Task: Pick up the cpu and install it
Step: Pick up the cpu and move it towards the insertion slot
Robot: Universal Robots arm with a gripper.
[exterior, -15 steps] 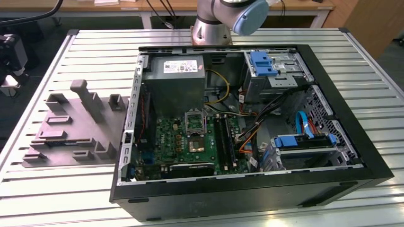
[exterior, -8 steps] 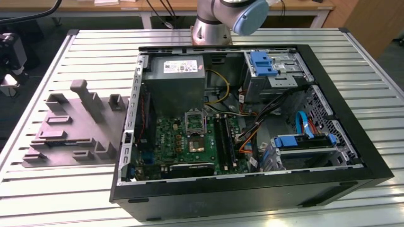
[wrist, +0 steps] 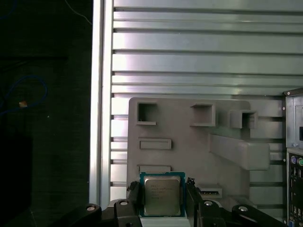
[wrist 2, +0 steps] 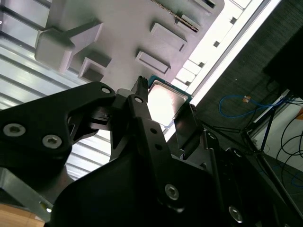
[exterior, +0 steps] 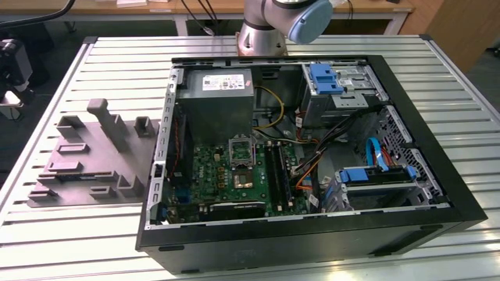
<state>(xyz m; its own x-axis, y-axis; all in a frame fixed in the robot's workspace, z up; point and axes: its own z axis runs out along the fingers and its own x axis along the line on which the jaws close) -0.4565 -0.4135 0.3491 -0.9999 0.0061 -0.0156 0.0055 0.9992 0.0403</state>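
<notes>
Aluminium slats make up the table (exterior: 78,234), which spans the whole exterior view. The open black computer case (exterior: 312,240) takes the centre and the exterior view's right. The grey plastic block (exterior: 86,158), with its posts and recesses, lies just beside the case on the exterior view's left. Inside the case, the green motherboard (exterior: 211,175) sits in the lower middle of the frame, with the square socket (exterior: 239,177) near its centre. Whether the socket's cover is up is hard to tell.

In both wrist views the gripper (wrist: 163,191) has its black fingers (wrist: 135,193) pressed against two opposite edges of the cpu (wrist: 162,196). The jaws look clamped on it. The chip's pale metal top faces the first wrist view's camera, and the grey block lies well behind it, so the cpu seems to be lifted clear of the block rather than resting in a recess. The second wrist view shows the same hold from the side, with the cpu (wrist 2: 166,101) between the gripper (wrist 2: 161,109) tips.

The step in hand looks like the carry. It will go well if the chip is kept flat. The squeeze should be firm enough to stop slipping but light on the thin rim. The motion should be slow and smooth, and the chip's edges should stay square to the socket's sides. A tilted or twisted chip risks bent contacts.
</notes>
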